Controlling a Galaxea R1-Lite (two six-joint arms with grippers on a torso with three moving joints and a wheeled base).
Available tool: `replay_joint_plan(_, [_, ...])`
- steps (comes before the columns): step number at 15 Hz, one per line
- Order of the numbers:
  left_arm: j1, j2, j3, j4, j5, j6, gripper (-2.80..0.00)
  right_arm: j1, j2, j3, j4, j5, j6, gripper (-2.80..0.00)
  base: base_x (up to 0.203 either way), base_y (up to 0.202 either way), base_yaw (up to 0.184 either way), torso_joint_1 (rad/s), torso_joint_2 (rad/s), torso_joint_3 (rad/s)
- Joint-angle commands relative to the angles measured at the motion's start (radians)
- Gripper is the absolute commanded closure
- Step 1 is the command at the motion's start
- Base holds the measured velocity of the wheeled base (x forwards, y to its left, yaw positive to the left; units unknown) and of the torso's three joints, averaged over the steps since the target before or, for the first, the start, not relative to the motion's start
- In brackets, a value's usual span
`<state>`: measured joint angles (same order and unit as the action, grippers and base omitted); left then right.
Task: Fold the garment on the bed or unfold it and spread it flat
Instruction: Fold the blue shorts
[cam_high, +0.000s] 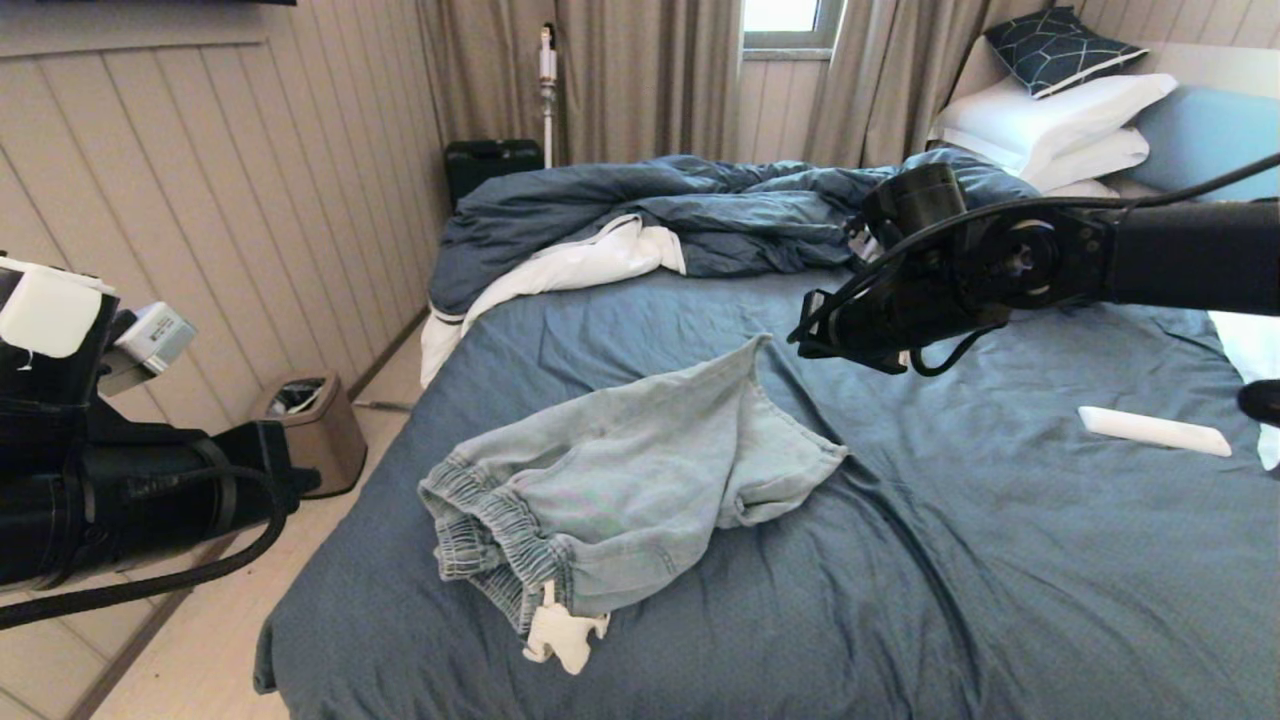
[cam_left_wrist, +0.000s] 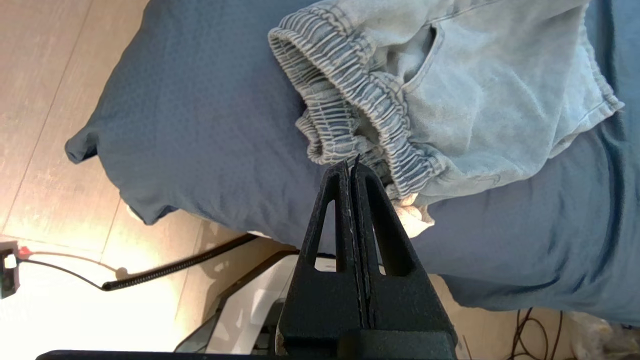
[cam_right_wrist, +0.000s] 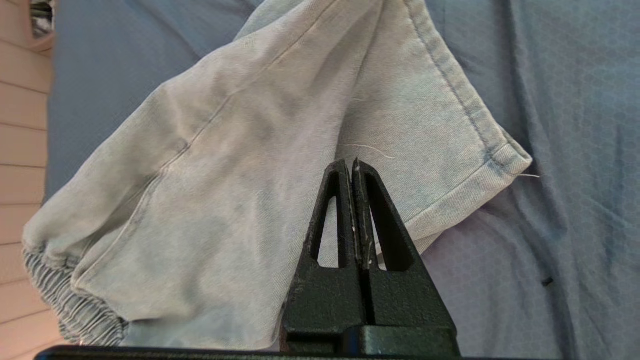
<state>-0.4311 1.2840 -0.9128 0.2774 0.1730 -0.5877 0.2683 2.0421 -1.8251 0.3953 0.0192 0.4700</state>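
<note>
The right pincer (cam_right_wrist: 352, 162) is hovering above the bed with its fingers pressed together and holding nothing, just over a leg of the pale light-blue washed-denim shorts (cam_high: 620, 470). The left pincer (cam_left_wrist: 351, 165), fingers likewise closed and empty, is hanging off the bed's near left corner, close to the gathered elastic waistband (cam_left_wrist: 350, 105). The shorts are lying crumpled on the large slate-blue sheeted bed (cam_high: 950, 560), near its left edge, white pocket lining (cam_high: 562, 632) poking out.

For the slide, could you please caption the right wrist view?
Shut right end effector poised over crumpled denim shorts on the bed.
</note>
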Motion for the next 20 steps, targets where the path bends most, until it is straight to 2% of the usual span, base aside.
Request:
replay_joint_plan(1, [0.0, -0.001, 0.005, 0.002, 0.0, -0.004, 0.0, 0.0, 0.003, 0.0, 0.002, 0.001, 0.002, 0.0, 0.0, 0.0, 0.0, 0.0, 0.0, 0.0])
replay_joint_plan(20, [-0.004, 0.063, -0.034, -0.007, -0.004, -0.009, 0.0, -0.013, 0.067, -0.027, 0.004, -0.001, 0.0, 0.0, 0.0, 0.0, 0.0, 0.0, 0.0, 0.0])
